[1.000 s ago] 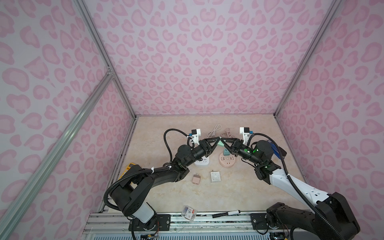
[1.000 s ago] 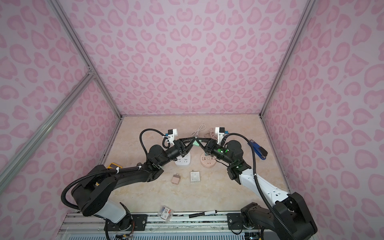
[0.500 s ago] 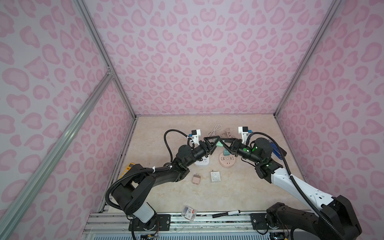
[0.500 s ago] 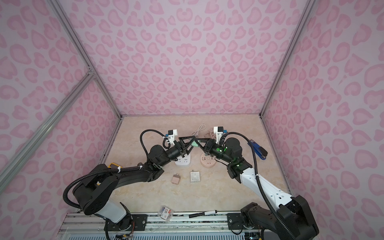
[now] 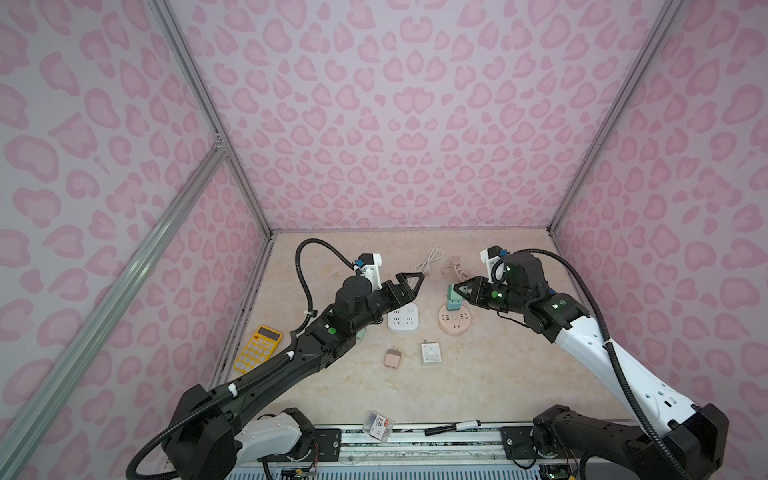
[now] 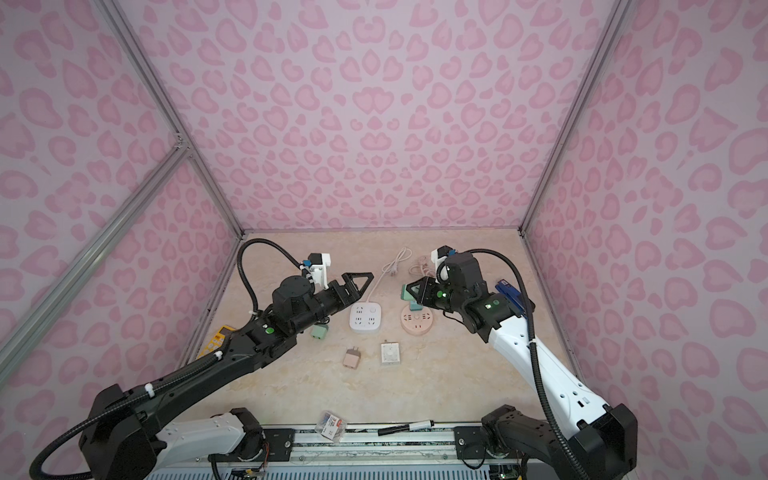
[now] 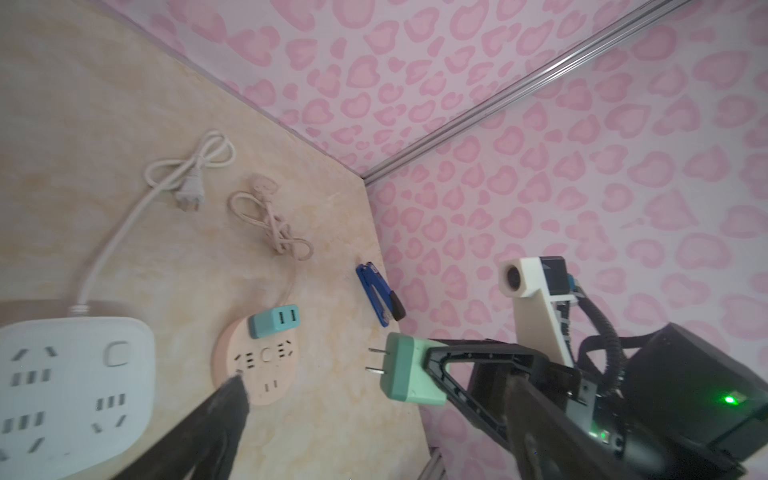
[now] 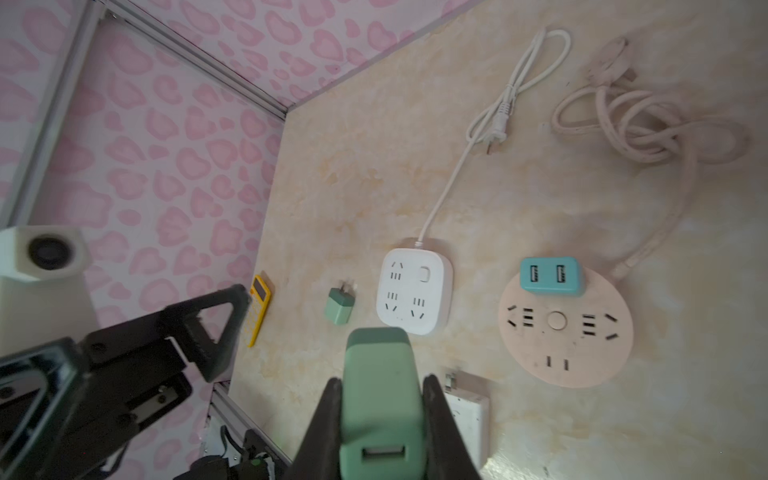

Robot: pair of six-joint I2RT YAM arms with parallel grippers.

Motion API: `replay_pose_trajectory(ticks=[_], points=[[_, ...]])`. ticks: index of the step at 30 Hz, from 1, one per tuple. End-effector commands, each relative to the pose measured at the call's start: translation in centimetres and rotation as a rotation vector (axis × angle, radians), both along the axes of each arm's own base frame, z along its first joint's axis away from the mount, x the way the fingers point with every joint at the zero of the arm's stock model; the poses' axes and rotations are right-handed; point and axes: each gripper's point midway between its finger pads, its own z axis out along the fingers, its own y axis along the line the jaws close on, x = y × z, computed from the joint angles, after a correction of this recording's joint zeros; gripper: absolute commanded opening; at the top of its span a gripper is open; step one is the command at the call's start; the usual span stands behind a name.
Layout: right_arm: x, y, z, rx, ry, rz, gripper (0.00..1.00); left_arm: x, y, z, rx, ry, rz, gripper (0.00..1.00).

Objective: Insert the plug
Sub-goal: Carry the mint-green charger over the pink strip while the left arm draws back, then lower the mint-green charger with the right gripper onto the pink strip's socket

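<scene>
- Left gripper (image 5: 413, 283): jaws wide apart, empty, in the air near white power strip (image 5: 402, 318).
- Right gripper (image 5: 459, 291): jaws clamp green plug (image 7: 405, 372), airborne near round pink socket (image 5: 455, 322).

Black left arm (image 5: 291, 361), white-shelled right arm (image 5: 656, 386); ribbed black cables (image 5: 297, 266); green LEDs (image 5: 331, 331).

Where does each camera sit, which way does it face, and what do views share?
Both top views: high over the robot's base, looking down at the tabletop; both arms show, left end effector open, right end effector shut on the green plug.
Left wrist: on the left arm, facing the right arm across the pink socket; both own fingers show.
Right wrist: on the right arm, looking down past its own fingers at the white socket.
Shared: both wrist views show both sockets.
</scene>
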Motion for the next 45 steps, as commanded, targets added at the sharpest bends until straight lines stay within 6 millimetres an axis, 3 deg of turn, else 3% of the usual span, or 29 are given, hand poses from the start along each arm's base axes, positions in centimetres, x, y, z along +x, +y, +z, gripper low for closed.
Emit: replay_pose_trajectory(ticks=[1,5,10,18,29,45], points=[[-0.9,-3.2,-2.9,-0.277,0.024,0.025,0.00,-1.1,5.1,-5.5,0.396,0.048,0.078,0.99],[-0.5,-3.8,-2.9,-0.359,0.022,0.043,0.00,-1.9,6.3,-6.7,0.419,0.056,0.094,0.99],[0.3,-4.6,-3.8,-0.405,0.057,-0.002,0.00,-2.5,6.4,-7.9,0.395,0.086,0.088,0.99],[1.6,-4.4,-4.1,-0.443,0.106,-0.005,0.00,-2.0,5.8,-7.3,0.386,0.077,0.087,0.99],[3.4,-3.5,-9.7,-0.506,0.227,0.013,0.00,-1.3,5.4,-7.9,0.403,0.062,0.082,0.99],[3.7,-4.2,-11.8,-0.561,0.252,0.006,0.00,-1.1,4.6,-9.2,0.397,0.063,0.057,1.00]])
